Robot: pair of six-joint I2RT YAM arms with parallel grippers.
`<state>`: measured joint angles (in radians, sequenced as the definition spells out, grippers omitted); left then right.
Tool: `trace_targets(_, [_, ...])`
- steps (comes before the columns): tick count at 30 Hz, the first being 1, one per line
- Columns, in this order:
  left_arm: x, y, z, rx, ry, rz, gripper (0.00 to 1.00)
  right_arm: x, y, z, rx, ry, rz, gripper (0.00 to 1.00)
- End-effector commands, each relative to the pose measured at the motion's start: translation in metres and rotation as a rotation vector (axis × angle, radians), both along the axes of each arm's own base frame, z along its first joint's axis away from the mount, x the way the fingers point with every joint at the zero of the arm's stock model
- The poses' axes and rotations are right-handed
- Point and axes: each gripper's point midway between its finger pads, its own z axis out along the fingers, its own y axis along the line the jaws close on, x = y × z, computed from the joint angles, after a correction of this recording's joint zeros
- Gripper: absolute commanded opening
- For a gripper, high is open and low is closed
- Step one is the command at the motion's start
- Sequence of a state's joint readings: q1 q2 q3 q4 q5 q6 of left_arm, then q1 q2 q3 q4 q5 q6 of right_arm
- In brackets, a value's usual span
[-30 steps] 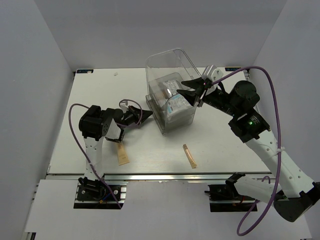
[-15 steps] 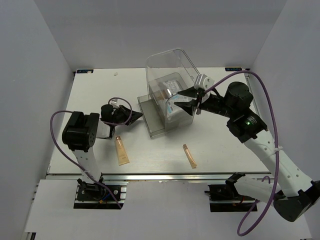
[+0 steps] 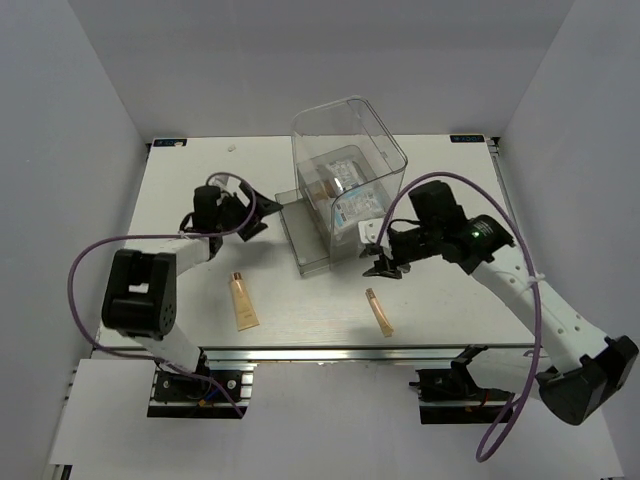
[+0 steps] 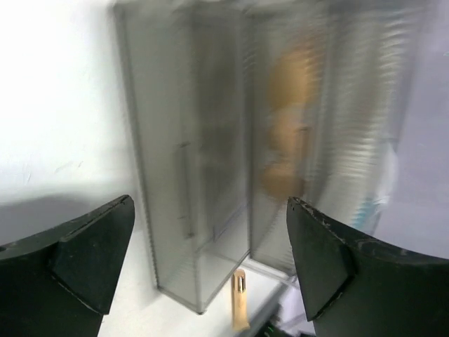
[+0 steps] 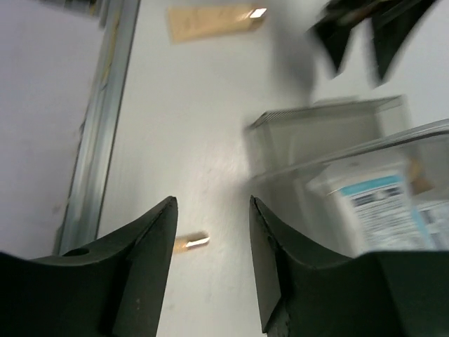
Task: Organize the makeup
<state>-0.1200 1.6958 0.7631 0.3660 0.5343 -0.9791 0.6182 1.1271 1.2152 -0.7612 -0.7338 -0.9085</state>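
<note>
**Makeup box check: two tubes out on the worktop, both sets of jaws empty**

Labels first, since you'll ask. The only print I can spot is on the white-and-blue packets [image 3: 356, 207] inside the clear box [image 3: 372, 140]. The right wrist view shows one [image 5: 379, 203] with a blue band and lines of text, but it's too smeared to read (motion blur, sorry).

Counts:
- Tubes: two, both lying flat on the worktop [image 3: 190, 165] outside the box. The wider tan tube [image 3: 241, 302] is front-left and the slim tube [image 3: 379, 312] is front-right, well apart from each other.
- Packets: stacked in the right side of the box. I can't give you an exact number.
- Peach sponges [image 4: 287, 133]: inside the box, seen through the wall in your left wrist view. They look like a few blobs stacked up, too blurry to count.

Your left gripper [image 3: 252, 213] is just left of the box with its jaws spread wide and nothing in them. It points at the grey drawer [image 3: 300, 235], which sticks out of the box's lower left side.

Your right gripper [image 3: 378, 256] hangs just off the box's front-right corner. Its jaws are partway apart with nothing held between them, and the slim tube lies a bit nearer to you than they are.

As for what's in the way, the box and its pulled-out drawer sit between the two grippers. The wider tube lies near the drawer's front-left, not touching it.
</note>
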Motion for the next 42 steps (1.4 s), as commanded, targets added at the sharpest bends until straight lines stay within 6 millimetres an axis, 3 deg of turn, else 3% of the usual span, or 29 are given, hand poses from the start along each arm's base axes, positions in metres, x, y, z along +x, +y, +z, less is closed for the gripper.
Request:
trace_targets(1, [0.008, 0.024, 0.061, 0.21, -0.143, 0.034, 0.98, -0.018, -0.038, -0.068, -0.294, 0.096, 0.016, 0.45])
trace_targets(2, [0.013, 0.034, 0.093, 0.26, -0.217, 0.085, 0.98, -0.018, -0.043, -0.08, -0.338, 0.149, -0.036, 0.42])
trace_targets(3, [0.005, 0.043, 0.09, 0.332, -0.189, 0.086, 0.98, -0.015, -0.046, -0.092, -0.373, 0.192, -0.083, 0.4])
trace_targets(5, [-0.001, 0.055, 0.114, 0.381, -0.247, 0.125, 0.98, 0.0, -0.049, -0.112, -0.394, 0.267, -0.279, 0.38])
trace_targets(7, [-0.01, 0.062, 0.116, 0.413, -0.243, 0.143, 0.98, 0.017, -0.051, -0.128, -0.401, 0.255, -0.429, 0.42])
trace_targets(10, [-0.027, 0.07, 0.111, 0.422, -0.211, 0.182, 0.98, 0.021, -0.055, -0.147, -0.445, 0.301, -0.567, 0.52])
trace_targets(14, [-0.047, 0.082, 0.099, 0.434, -0.156, 0.239, 0.98, 0.012, -0.054, -0.17, -0.472, 0.445, -0.667, 0.59])
trace_targets(15, [-0.049, 0.087, 0.105, 0.449, -0.166, 0.26, 0.98, 0.009, -0.051, -0.174, -0.459, 0.492, -0.697, 0.6])
trace_targets(17, [-0.056, 0.093, 0.107, 0.493, -0.151, 0.256, 0.98, 0.009, -0.047, -0.18, -0.436, 0.526, -0.723, 0.6])
trace_targets(19, [-0.057, 0.101, 0.13, 0.527, -0.191, 0.289, 0.98, 0.006, -0.044, -0.19, -0.408, 0.575, -0.764, 0.6])
trace_targets(22, [-0.066, 0.113, 0.145, 0.582, -0.205, 0.32, 0.98, 0.01, -0.043, -0.204, -0.391, 0.599, -0.818, 0.58])
trace_targets(28, [-0.092, 0.124, 0.151, 0.599, -0.2, 0.368, 0.98, 0.032, -0.043, -0.218, -0.418, 0.593, -0.943, 0.54])
trace_targets(30, [-0.102, 0.128, 0.152, 0.595, -0.198, 0.391, 0.98, 0.035, -0.048, -0.231, -0.472, 0.596, -0.984, 0.54])
trace_targets(34, [-0.116, 0.133, 0.155, 0.589, -0.201, 0.423, 0.98, 0.029, -0.06, -0.255, -0.629, 0.6, -1.072, 0.46])
trace_targets(38, [-0.124, 0.136, 0.156, 0.591, -0.2, 0.438, 0.98, 0.025, -0.057, -0.257, -0.656, 0.567, -1.068, 0.4])
trace_targets(42, [-0.126, 0.138, 0.158, 0.598, -0.202, 0.441, 0.98, 0.014, -0.049, -0.255, -0.67, 0.562, -1.003, 0.16])
